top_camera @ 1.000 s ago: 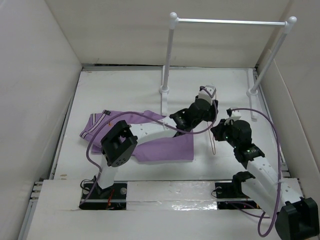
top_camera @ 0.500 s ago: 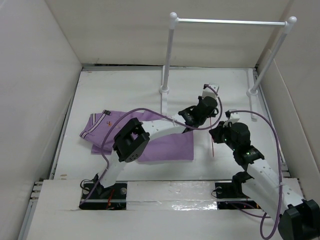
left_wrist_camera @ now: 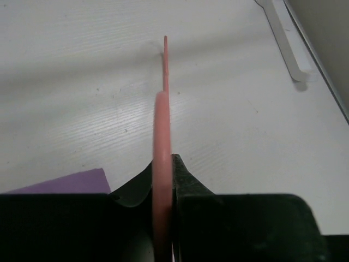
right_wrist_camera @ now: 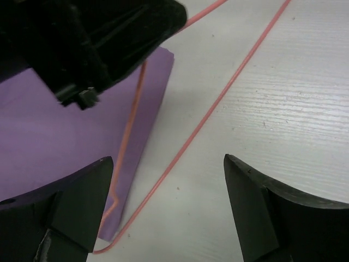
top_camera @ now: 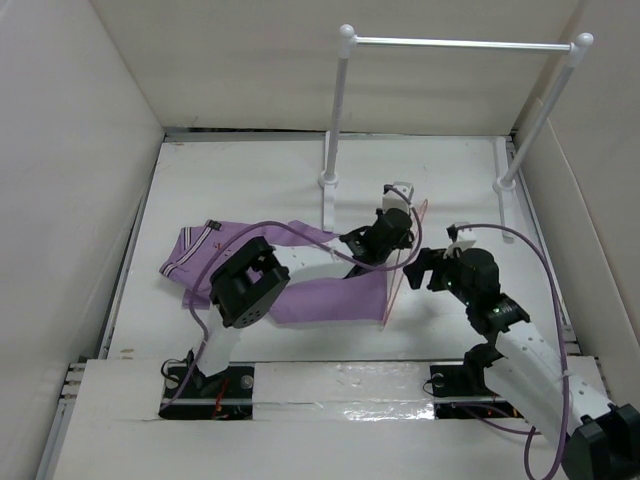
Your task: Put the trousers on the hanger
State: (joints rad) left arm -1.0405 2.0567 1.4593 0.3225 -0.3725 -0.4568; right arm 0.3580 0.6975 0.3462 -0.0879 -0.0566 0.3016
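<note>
The trousers (top_camera: 340, 300) lie flat on the table (top_camera: 240, 180), unmoved. The hanger (left_wrist_camera: 162, 136), low beside the right arm a moment ago, now stands tilted at their leg end, pinched in the left gripper (left_wrist_camera: 163, 183). The right gripper (right_wrist_camera: 169, 191) gapes beside it.

Bright, even, diffuse light from overhead in all three views, with the white walls and white table (top_camera: 250, 190) close to washing out. Faint, soft-edged shadows only, under the arms. Patchy glare along the glossy strip (top_camera: 340, 382) by the bases. Sharp across the overhead view. At the left wrist, heavy blur on the near hanger (left_wrist_camera: 162, 125) and black left pincer (left_wrist_camera: 162, 169), table grain beyond crisp. Right pincer (right_wrist_camera: 169, 185) dark, featureless, slightly soft; table grain there sharp.
</note>
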